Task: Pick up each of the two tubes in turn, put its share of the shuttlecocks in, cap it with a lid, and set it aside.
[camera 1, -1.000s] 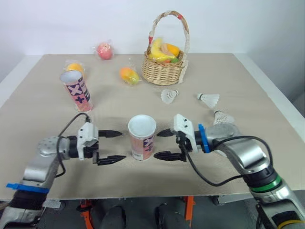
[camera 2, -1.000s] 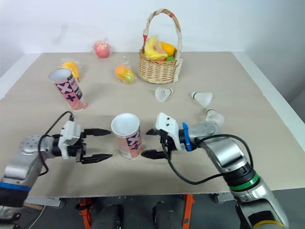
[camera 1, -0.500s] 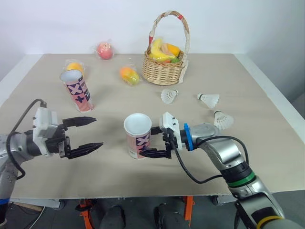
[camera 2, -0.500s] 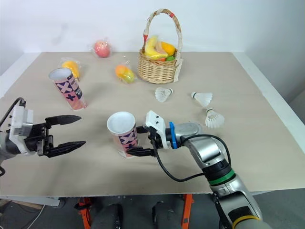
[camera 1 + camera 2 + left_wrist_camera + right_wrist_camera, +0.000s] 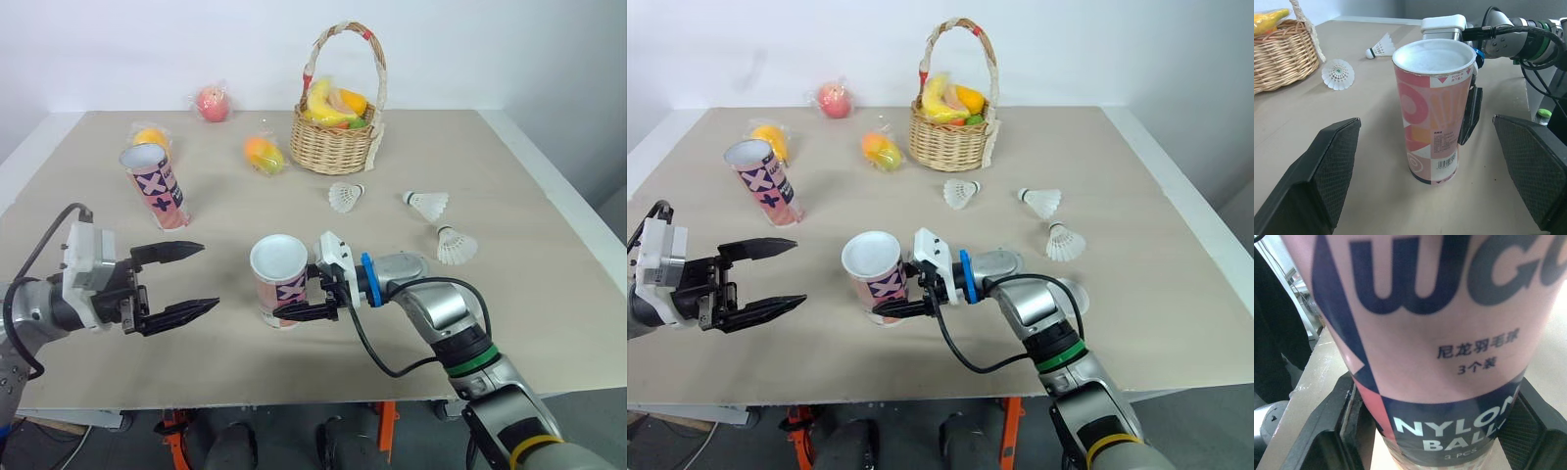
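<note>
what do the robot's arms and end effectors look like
The left arm and right arm are silver-grey, each with a white block at the wrist and a looping black cable. The left end effector and right end effector each have two black pointed fingers with mesh-textured pads. The right arm carries blue, green and yellow rings.

1. We read the near tube (image 5: 1435, 127) as printed paper, slight sheen.
2. Basket (image 5: 338, 147): rough woven wicker.
3. Table (image 5: 549, 294): smooth, matt beige.
4. Left gripper (image 5: 209, 276) pads (image 5: 1334, 161): black, finely textured, matt.
5. Fruit wrap (image 5: 265, 154): glossy clear plastic.
</note>
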Available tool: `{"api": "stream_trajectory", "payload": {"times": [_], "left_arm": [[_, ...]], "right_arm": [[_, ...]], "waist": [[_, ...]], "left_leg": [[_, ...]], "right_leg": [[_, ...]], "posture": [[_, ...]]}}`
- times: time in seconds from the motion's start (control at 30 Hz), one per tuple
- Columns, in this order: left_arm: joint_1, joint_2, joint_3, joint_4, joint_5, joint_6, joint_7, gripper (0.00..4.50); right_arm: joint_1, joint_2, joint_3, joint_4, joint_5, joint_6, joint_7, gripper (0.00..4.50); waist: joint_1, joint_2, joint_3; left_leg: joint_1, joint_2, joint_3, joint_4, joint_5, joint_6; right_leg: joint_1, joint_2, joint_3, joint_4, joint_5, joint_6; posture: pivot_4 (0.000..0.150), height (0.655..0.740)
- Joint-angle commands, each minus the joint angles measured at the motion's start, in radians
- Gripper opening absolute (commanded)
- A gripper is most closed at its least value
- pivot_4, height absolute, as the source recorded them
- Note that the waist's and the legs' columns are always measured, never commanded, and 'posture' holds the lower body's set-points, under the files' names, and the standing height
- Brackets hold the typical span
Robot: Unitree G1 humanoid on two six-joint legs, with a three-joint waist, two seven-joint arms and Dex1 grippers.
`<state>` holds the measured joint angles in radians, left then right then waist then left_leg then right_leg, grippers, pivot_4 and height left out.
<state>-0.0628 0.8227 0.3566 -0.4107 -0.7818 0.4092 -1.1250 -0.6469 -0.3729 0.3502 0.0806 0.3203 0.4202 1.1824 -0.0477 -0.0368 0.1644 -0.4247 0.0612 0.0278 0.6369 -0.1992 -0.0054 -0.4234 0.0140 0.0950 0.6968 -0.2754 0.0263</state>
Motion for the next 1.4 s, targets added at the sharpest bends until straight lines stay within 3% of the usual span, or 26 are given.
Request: {"api": "stream_trajectory", "payload": {"times": [0.03, 0.17, 0.3, 0.47, 0.6, 0.87, 1.1, 1.33, 1.4], "left_arm": [[-0.068, -0.024, -0.056, 0.009, 0.019, -0.027, 0.004, 4.5], [-0.211, -0.086, -0.182, 0.068, 0.058, -0.024, 0.013, 4.5], [-0.391, -0.188, -0.297, 0.145, 0.082, -0.006, 0.028, 4.5], [-0.573, -0.312, -0.384, 0.299, 0.127, -0.003, 0.052, 4.5], [-0.674, -0.404, -0.439, 0.445, 0.224, -0.043, 0.091, 4.5], [-0.771, -0.538, -0.495, 0.604, 0.345, -0.066, 0.158, 4.5], [-0.772, -0.556, -0.482, 0.611, 0.365, -0.06, 0.178, 4.5], [-0.748, -0.548, -0.467, 0.573, 0.362, -0.044, 0.195, 4.5], [-0.742, -0.547, -0.461, 0.56, 0.359, -0.037, 0.201, 4.5]], "right_arm": [[-0.014, -0.032, -0.05, -0.05, 0.02, 0.02, 0.004, 3.31], [-0.022, -0.074, -0.136, -0.092, 0.079, 0.078, -0.013, 3.31], [-0.067, -0.136, -0.314, -0.078, 0.148, 0.132, -0.089, 3.31], [-0.16, -0.276, -0.568, 0.162, 0.124, 0.109, -0.288, 3.31], [-0.232, -0.392, -0.687, 0.429, 0.045, 0.024, -0.501, 3.31], [-0.31, -0.489, -0.733, 0.861, -0.063, -0.186, -0.742, 3.31], [-0.303, -0.477, -0.744, 1.05, -0.074, -0.269, -0.792, 3.31], [-0.277, -0.467, -0.757, 1.124, -0.061, -0.304, -0.797, 3.31], [-0.271, -0.466, -0.771, 1.131, -0.046, -0.298, -0.778, 3.97]], "waist": [[0.001, 0.0, 0.0], [0.009, 0.0, 0.001], [0.012, -0.001, 0.002], [0.012, -0.001, 0.002], [0.015, -0.001, 0.002], [0.0, 0.001, 0.001], [-0.001, 0.009, 0.003], [-0.001, 0.011, 0.003], [-0.001, 0.011, 0.003]], "left_leg": [[0.0, 0.0, 0.0, 0.0, 0.0, 0.0], [0.0, -0.002, -0.001, 0.0, 0.002, -0.003], [-0.001, -0.004, -0.001, 0.002, 0.002, -0.003], [-0.002, -0.005, 0.0, 0.002, 0.002, -0.003], [-0.002, -0.007, 0.0, 0.001, 0.001, -0.002], [-0.004, -0.009, 0.003, -0.002, -0.001, 0.002], [-0.003, -0.009, 0.005, -0.003, -0.001, 0.002], [-0.003, -0.011, 0.008, -0.002, 0.0, 0.001], [-0.003, -0.011, 0.008, -0.001, 0.0, 0.001]], "right_leg": [[0.0, 0.0, 0.0, 0.0, 0.0, 0.0], [0.001, -0.001, 0.0, 0.0, 0.001, 0.001], [0.001, -0.001, 0.001, 0.0, 0.003, 0.004], [0.001, -0.002, 0.003, -0.001, 0.005, 0.001], [0.001, -0.003, 0.004, -0.002, 0.005, 0.001], [0.001, -0.004, 0.009, -0.011, 0.005, 0.002], [0.001, -0.004, 0.011, -0.011, 0.006, 0.003], [0.002, -0.005, 0.015, -0.013, 0.008, 0.008], [0.002, -0.006, 0.015, -0.013, 0.009, 0.008]], "posture": [[0.15, 0.74], [0.15, 0.74], [0.15, 0.74], [0.15, 0.74], [0.15, 0.74], [0.15, 0.74], [0.15, 0.74], [0.15, 0.74], [0.15, 0.74]]}}
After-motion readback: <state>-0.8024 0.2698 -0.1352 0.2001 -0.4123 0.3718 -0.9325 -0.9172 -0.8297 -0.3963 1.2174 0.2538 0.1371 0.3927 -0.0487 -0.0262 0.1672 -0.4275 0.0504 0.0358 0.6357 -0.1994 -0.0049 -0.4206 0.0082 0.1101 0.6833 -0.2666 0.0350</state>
